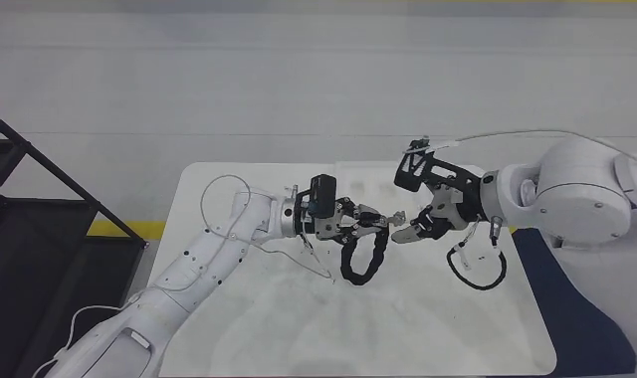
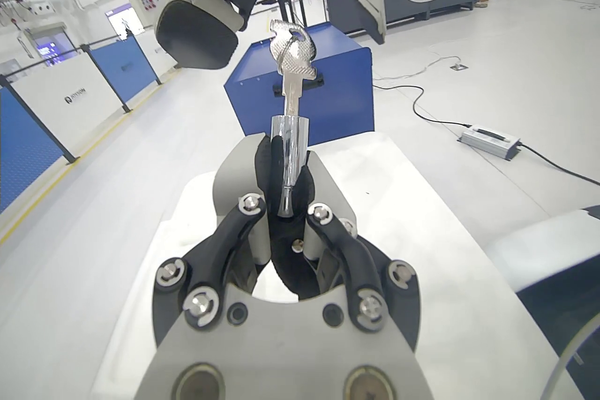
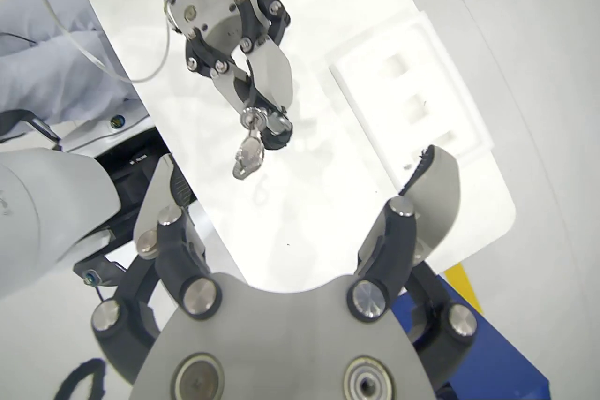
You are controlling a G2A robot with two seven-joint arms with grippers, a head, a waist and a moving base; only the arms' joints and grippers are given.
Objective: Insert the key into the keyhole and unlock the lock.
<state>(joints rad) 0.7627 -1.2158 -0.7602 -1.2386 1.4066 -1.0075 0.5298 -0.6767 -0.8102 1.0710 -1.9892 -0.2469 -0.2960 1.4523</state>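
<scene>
My left pincer (image 2: 288,167) is clamped tight on the chrome lock (image 2: 293,153), held in the air over the white table (image 1: 249,318). The key (image 2: 295,59) sits with its blade in the keyhole and its head sticking out toward my other arm. My right pincer (image 3: 302,172) stands wide and holds nothing, facing the key's head from close by without touching it; a black cable loop (image 1: 363,259) hangs under the lock, and a white foam tray (image 3: 412,92) lies on the table.
</scene>
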